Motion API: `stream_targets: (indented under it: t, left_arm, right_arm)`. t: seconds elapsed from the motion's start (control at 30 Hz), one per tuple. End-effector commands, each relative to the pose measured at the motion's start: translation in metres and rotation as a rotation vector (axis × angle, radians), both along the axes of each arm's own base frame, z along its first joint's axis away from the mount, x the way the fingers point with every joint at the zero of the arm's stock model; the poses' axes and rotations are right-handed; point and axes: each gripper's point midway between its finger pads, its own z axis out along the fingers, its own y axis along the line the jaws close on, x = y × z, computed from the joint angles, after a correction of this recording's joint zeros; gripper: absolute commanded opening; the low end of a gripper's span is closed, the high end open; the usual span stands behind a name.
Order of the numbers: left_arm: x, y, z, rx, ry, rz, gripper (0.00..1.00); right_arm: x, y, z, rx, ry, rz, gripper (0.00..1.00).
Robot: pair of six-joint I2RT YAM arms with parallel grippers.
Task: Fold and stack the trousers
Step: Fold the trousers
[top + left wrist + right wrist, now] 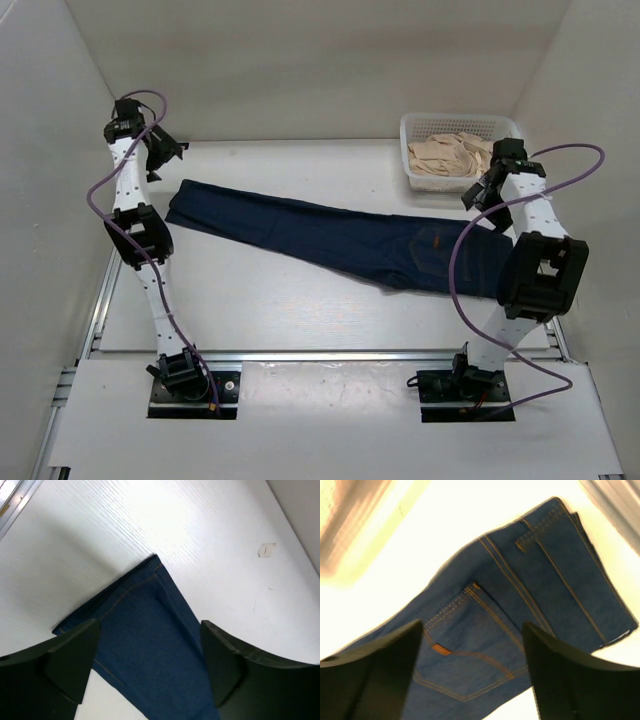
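The dark navy trousers (340, 240) lie folded lengthwise, leg on leg, flat across the table, hems at the left and waist at the right. My left gripper (160, 152) hovers open above the hem end; the left wrist view shows the hem (145, 630) between the open fingers (75, 655). My right gripper (482, 195) hovers open above the waist end; the right wrist view shows the back pocket with tan stitching (475, 645) between its fingers (560, 670). Neither gripper holds anything.
A white basket (420, 125) with beige cloth garments (445, 155) stands at the back right, just behind my right gripper. White walls close in the table at the left, back and right.
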Motion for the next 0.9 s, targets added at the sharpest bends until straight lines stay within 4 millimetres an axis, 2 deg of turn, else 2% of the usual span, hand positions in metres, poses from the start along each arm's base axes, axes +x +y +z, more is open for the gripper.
stream_targets:
  t: [0.0,0.03,0.07,0.1,0.13,0.17,0.2,0.23,0.27,0.33,0.43,0.5,0.53,0.63,0.8,0.87]
  left_arm:
    - [-0.009,-0.017,0.078,0.094,-0.119,-0.054,0.94]
    - [-0.009,-0.017,0.090,0.104,-0.157,-0.053,0.95]
    - [-0.021,-0.011,0.079,0.134,-0.110,-0.038,1.00]
    - [-0.031,-0.010,0.101,0.163,-0.135,-0.032,1.00]
    - [-0.036,-0.008,0.103,0.180,-0.129,-0.033,0.96]
    - [-0.044,-0.007,0.095,0.198,-0.090,-0.049,0.89]
    - [-0.048,-0.006,0.092,0.203,-0.076,-0.043,0.49]
    - [-0.055,-0.005,0.089,0.212,-0.051,-0.049,0.25]
    - [-0.062,-0.005,0.069,0.207,0.003,-0.048,0.10]
    - [-0.071,-0.007,0.050,0.198,0.063,-0.063,0.10]
    - [-0.089,-0.012,0.006,0.154,0.197,-0.067,0.10]
    - [-0.087,-0.024,-0.017,0.088,0.209,-0.106,0.11]
    - [-0.082,-0.026,-0.031,0.067,0.217,-0.117,0.16]
    - [-0.069,-0.029,-0.052,0.040,0.230,-0.143,0.29]
    - [-0.065,-0.031,-0.078,0.010,0.266,-0.155,0.34]
    - [-0.067,-0.030,-0.091,0.007,0.289,-0.143,0.34]
  right_arm:
    - [0.003,-0.006,0.042,-0.056,-0.119,-0.007,0.92]
    - [-0.001,-0.002,0.042,-0.059,-0.117,0.012,0.95]
    - [-0.014,0.000,0.031,-0.055,-0.086,0.012,0.95]
    - [-0.023,0.000,0.036,-0.060,-0.095,0.020,0.95]
    - [-0.028,0.004,0.032,-0.046,-0.093,0.027,0.95]
    - [-0.044,0.007,0.016,-0.035,-0.047,0.042,0.93]
    - [-0.054,0.010,0.017,-0.028,-0.053,0.046,0.90]
    - [-0.062,0.013,0.011,-0.013,-0.040,0.052,0.87]
    - [-0.077,0.020,-0.003,0.019,-0.002,0.065,0.83]
    - [-0.089,0.027,-0.007,0.048,0.000,0.077,0.82]
    - [-0.109,0.037,-0.020,0.090,0.025,0.093,0.82]
    - [-0.113,0.039,-0.024,0.099,0.029,0.097,0.82]
    - [-0.113,0.039,-0.024,0.099,0.029,0.097,0.82]
    - [-0.111,0.040,-0.028,0.101,0.051,0.136,0.82]
    - [-0.106,0.041,-0.022,0.102,0.032,0.149,0.82]
    - [-0.106,0.041,-0.027,0.106,0.052,0.148,0.82]
